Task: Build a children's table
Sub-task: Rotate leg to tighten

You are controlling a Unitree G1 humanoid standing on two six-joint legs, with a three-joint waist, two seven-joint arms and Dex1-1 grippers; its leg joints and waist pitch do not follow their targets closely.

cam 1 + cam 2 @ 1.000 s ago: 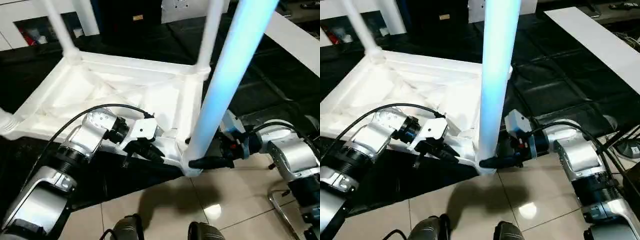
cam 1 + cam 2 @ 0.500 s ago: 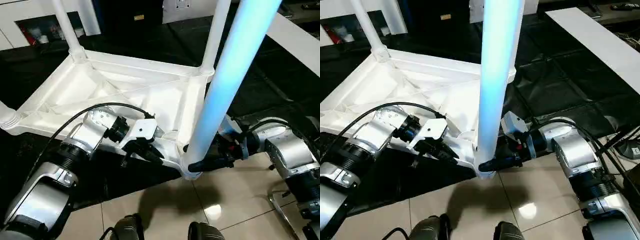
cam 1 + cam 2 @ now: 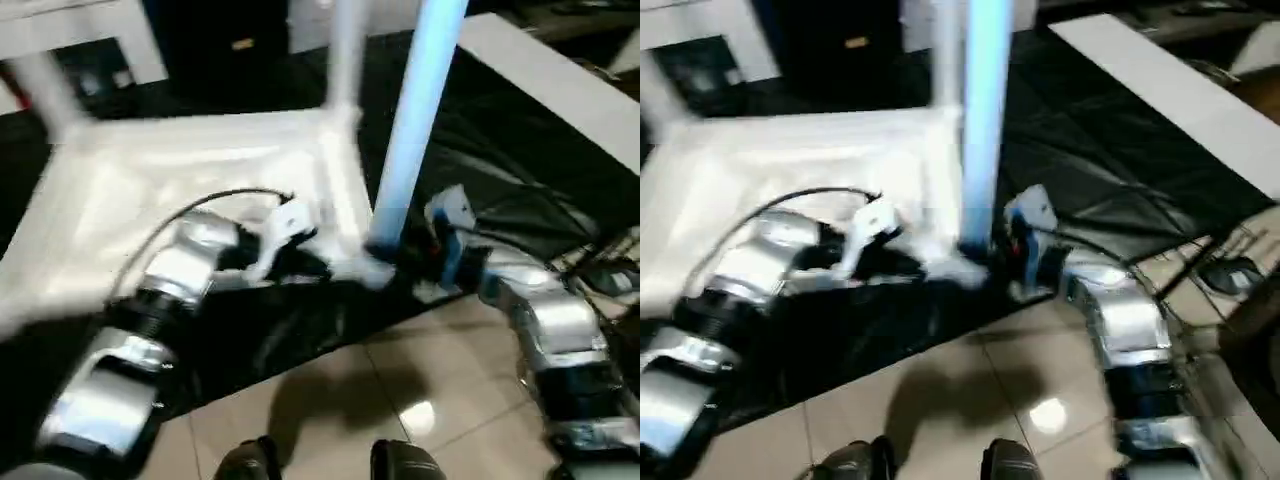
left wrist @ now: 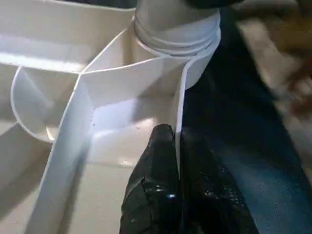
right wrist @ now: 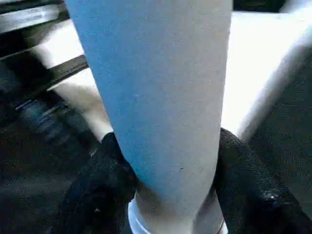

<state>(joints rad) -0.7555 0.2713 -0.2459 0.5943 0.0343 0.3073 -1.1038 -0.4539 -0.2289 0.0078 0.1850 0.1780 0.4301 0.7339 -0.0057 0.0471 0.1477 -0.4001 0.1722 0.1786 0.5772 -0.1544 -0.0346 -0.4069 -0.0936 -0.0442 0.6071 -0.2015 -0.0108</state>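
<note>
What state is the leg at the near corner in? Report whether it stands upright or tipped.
Roughly upright. The leg rises from the table top's near corner socket, its base clasped by the right end effector.

Blur & cut-offs
My head views smear; leg [image 5: 161, 97] top cut off, tabletop [image 3: 150, 190] ribs unreadable.

Smooth white plastic table top [image 4: 122, 112] and leg [image 5: 156, 87], matt black cover [image 3: 470, 170], glossy floor tiles [image 3: 330, 400].
</note>
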